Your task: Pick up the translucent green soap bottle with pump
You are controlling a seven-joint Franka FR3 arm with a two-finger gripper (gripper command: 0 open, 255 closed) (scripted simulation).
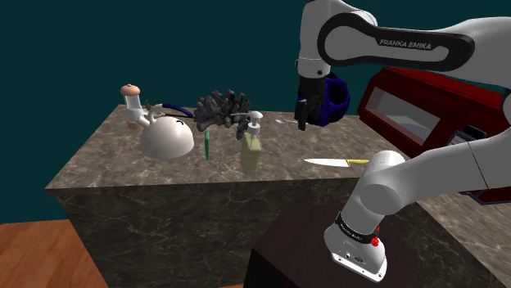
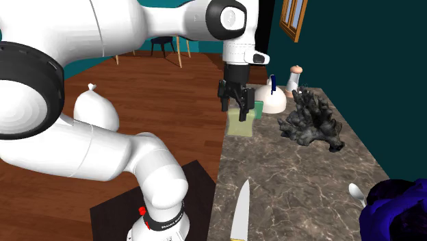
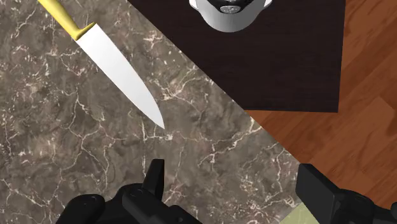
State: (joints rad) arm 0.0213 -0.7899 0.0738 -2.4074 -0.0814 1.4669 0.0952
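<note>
Standing on veined marble (image 1: 123,168) is a boxy bottle (image 1: 251,155).

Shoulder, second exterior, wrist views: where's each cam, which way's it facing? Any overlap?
Shoulder view: beside and behind the stand, looking down over the counter; arm and gripper show.
Second exterior view: beyond the knife, looking along the counter to the soap bottle; arm and gripper show.
Wrist view: on the hand, looking down at knife and counter edge; open fingers, arm base show.
First two share soap bottle, knife, gripper.
</note>
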